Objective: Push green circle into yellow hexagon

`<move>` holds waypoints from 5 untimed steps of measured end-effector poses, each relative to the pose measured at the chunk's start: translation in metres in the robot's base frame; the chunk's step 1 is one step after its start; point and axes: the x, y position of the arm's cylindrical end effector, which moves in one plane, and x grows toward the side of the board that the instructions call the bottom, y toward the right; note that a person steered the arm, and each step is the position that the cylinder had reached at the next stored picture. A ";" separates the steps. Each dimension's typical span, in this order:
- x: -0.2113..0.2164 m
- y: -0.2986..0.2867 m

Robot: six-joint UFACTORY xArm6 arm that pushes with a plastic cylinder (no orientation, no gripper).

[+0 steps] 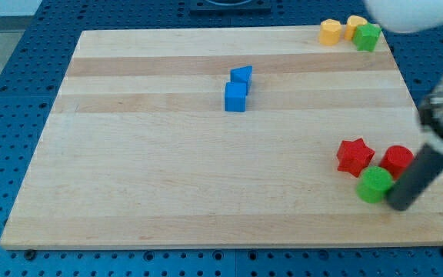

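The green circle (374, 185) lies near the board's lower right, just below a red star (354, 156) and left of a red round block (398, 159). The yellow hexagon (330, 32) sits at the board's top right edge, far above the green circle. My tip (399, 205) rests right against the green circle's lower right side. The dark rod rises from it toward the view's right.
A second yellow block (355, 26) and a green block (368, 37) stand just right of the yellow hexagon. Two blue blocks (237, 89) sit touching in the upper middle. The wooden board's (168, 177) right edge lies close to my tip.
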 end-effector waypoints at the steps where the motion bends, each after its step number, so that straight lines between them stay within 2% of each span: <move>1: 0.001 -0.069; 2: 0.001 -0.094; 3: 0.033 -0.066; 4: 0.036 -0.012; 5: 0.028 -0.003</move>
